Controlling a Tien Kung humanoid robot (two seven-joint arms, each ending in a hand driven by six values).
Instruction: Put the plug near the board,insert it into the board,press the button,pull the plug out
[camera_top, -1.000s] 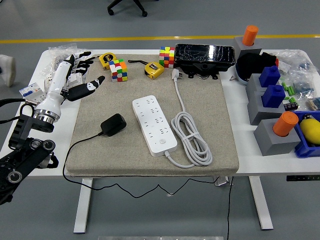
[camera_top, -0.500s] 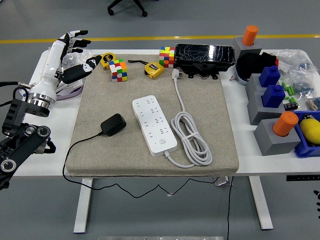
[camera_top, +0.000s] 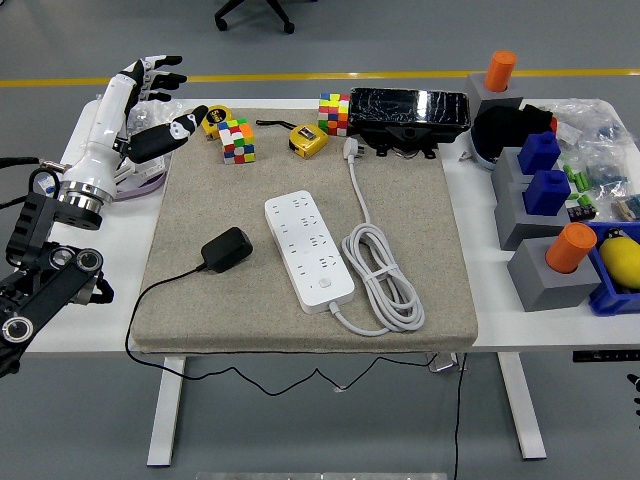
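A black plug adapter (camera_top: 227, 249) lies on the grey mat (camera_top: 420, 210), its thin black cable running off the mat's front left. A white power strip (camera_top: 308, 250) lies just right of it in the mat's middle, button end toward me, with its own white cord coiled (camera_top: 383, 275) beside it. My left hand (camera_top: 150, 105) hovers over the table's far left corner, well back and left of the plug, fingers spread and empty. My right hand's fingertips just show at the right edge of view.
Two colour cubes (camera_top: 237, 139) (camera_top: 334, 113), two yellow tape measures (camera_top: 308, 139), and a black box (camera_top: 408, 110) line the mat's far edge. Grey blocks with orange and blue pieces (camera_top: 547, 190) and a blue bin (camera_top: 618, 272) crowd the right side.
My left hand rose a little, staying over the table's far left corner. Nothing on the mat moved.
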